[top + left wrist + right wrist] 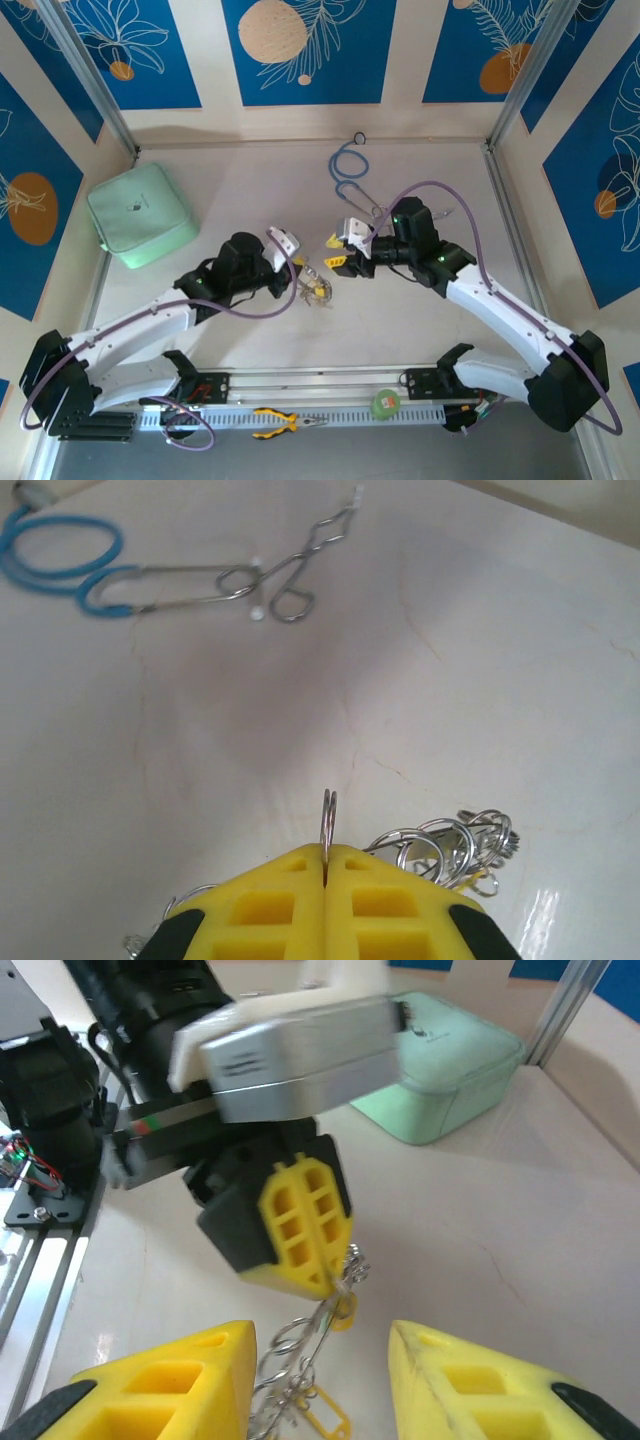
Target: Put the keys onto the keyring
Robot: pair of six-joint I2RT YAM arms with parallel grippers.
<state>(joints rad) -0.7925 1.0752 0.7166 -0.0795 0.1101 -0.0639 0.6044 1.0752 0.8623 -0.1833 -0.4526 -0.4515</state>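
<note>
My left gripper (327, 858) is shut on the thin wire edge of the keyring (329, 815), which sticks up edge-on between the yellow pads. A bunch of small silvery rings and keys (455, 845) hangs beside it. In the right wrist view the left gripper's yellow fingers (300, 1222) hold the keyring (300, 1355) so that it dangles, with a yellow tag (325, 1422) at its bottom. My right gripper (320, 1365) is open, still short of the hanging bunch. From above, the right gripper (334, 252) and the left gripper (300, 272) face each other across a gap at mid-table.
A mint-green pouch (140, 215) lies at the left. A blue looped tube (348, 165) with a metal clip (285, 575) and a tiny black ring (359, 138) lie at the back. Yellow-handled pliers (285, 422) and a green roll (385, 403) rest on the front rail.
</note>
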